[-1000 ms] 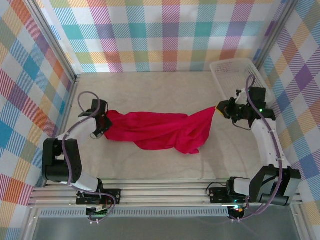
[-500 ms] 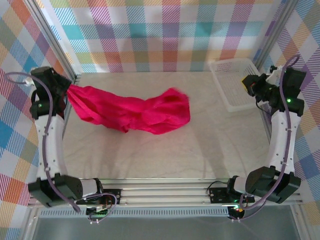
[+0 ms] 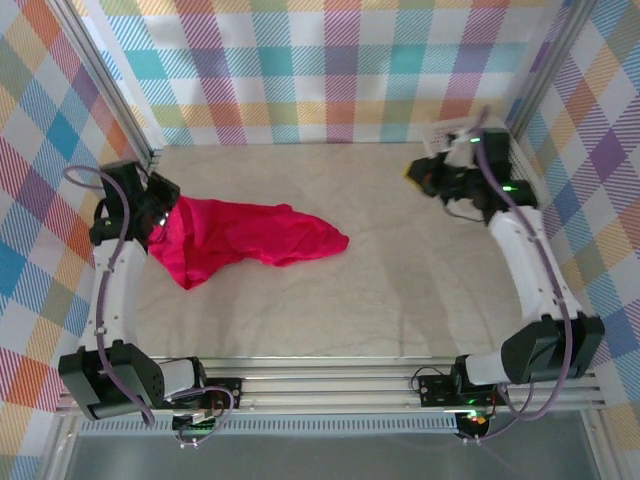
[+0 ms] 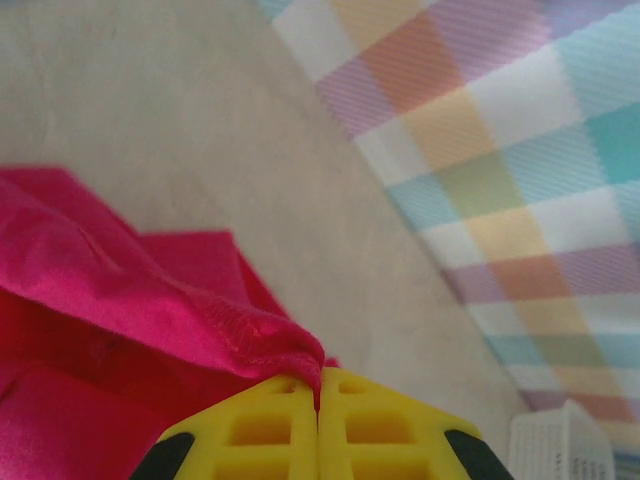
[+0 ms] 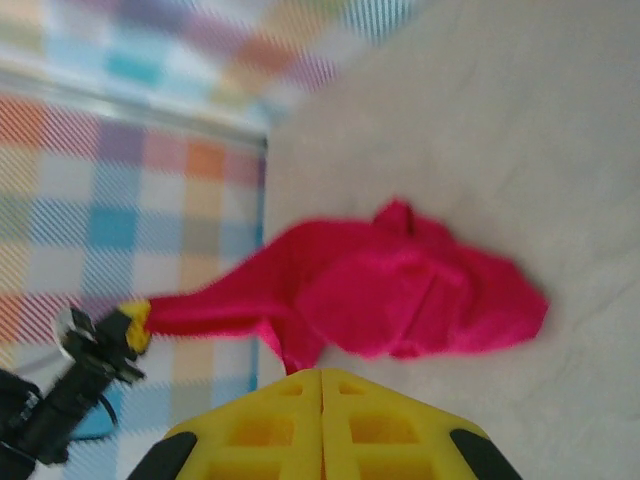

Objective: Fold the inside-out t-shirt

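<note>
The crimson t-shirt lies bunched on the left half of the table, one end lifted. My left gripper is shut on that raised end, close to the left wall. In the left wrist view its yellow fingers pinch a stitched hem of the t-shirt, the left gripper showing no gap. My right gripper hovers at the back right, far from the cloth. In the right wrist view the right gripper is shut on nothing, and the t-shirt stretches across the table beyond it.
A white mesh basket stands in the back right corner, partly behind my right arm, and its corner shows as the basket in the left wrist view. Plaid walls close in the table on three sides. Bare tabletop spreads over the middle and right.
The right gripper let go of the t-shirt and swung back toward the basket. The left gripper pulled the cloth up and left, then came lower; the t-shirt has drawn together on the left.
</note>
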Robot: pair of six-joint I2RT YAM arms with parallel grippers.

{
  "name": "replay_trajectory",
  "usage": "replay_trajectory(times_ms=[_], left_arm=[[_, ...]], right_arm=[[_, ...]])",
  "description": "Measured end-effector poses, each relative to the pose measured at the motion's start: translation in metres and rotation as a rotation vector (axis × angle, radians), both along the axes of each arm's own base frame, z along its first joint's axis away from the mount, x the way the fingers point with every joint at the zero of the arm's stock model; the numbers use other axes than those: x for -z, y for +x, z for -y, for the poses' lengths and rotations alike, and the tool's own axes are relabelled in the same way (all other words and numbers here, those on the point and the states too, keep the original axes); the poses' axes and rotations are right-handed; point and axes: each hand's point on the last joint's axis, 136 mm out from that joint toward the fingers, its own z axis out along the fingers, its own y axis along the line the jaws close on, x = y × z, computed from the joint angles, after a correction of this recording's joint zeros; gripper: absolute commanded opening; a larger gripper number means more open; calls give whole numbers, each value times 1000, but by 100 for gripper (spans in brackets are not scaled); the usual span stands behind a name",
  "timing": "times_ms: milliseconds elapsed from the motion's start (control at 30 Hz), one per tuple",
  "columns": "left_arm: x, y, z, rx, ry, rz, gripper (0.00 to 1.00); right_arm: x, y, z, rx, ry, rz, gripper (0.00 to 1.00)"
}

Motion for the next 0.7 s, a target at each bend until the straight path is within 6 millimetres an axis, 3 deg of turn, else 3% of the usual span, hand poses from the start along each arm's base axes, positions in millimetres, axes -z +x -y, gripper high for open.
replay_trajectory(times_ms=[133,233,333,433,567,700], left_arm=[[35,-15,2,-4,-10,-75,0],[50,-20,3,-2,-15,-113,0],[60,-24,3,-5,-16,-141,0],[68,-27,3,-5,-16,-158,0],[75,-30,4,0,-14,-176,0],[76,-31,5,8,-8,-180,0]], right_arm=[[81,-9,-71,-136,-122,-115,43],[128,-17,-116,-216,-228,-136,59],[159,-27,-163,-305,-328,-116,65],[176,-31,-216,-392,-396,-40,67],[186,-32,-281,-485,-462,87,69],[191,-35,-329,-559,-506,191,70]])
